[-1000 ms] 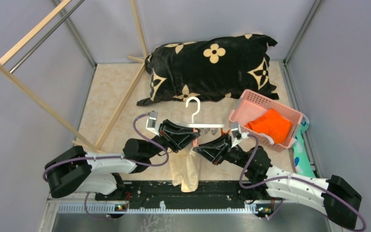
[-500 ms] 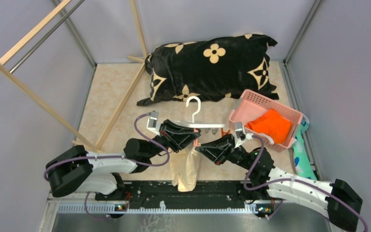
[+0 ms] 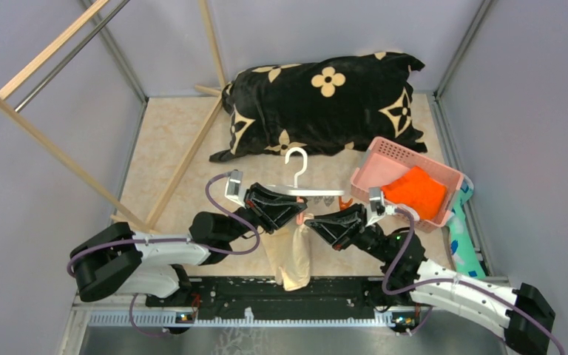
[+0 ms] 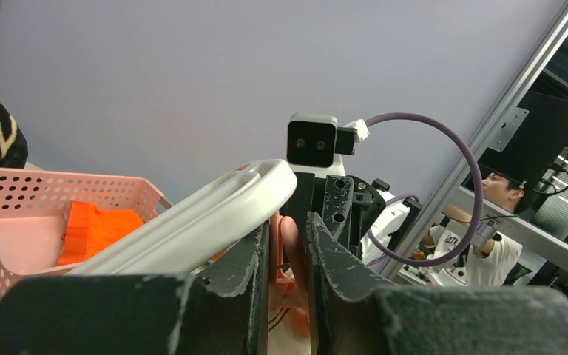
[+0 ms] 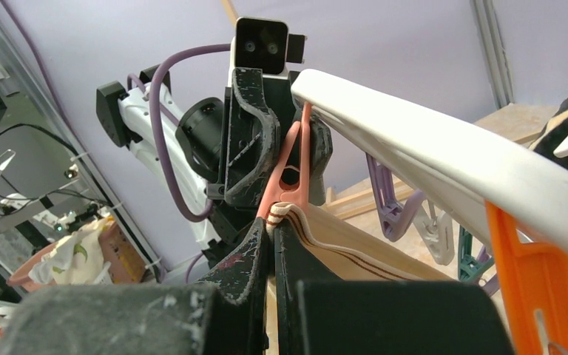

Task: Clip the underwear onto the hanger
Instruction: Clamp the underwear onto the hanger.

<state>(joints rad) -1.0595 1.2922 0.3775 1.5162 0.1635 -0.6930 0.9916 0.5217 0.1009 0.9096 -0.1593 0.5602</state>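
Tight quarters from above: the black flowered pillow [image 3: 325,100] sits at 12 o'clock just past the hook, the pink basket [image 3: 396,154] crowds in at 3 o'clock, the wooden rack [image 3: 59,157] slants off at 10, and bare table [image 3: 170,148] shows mostly from 9 to 11. The hanger [image 3: 318,192] runs 9 to 3, hook pointing to 12, and the underwear [image 3: 290,259] is at centre beneath it, long axis 12 to 6, waistband at the frame. The left gripper [image 4: 287,237], fingers narrowly apart, pinches the salmon clip [image 5: 290,166], while the right gripper [image 5: 272,229] is clamped tight on the waistband edge at that clip's mouth.
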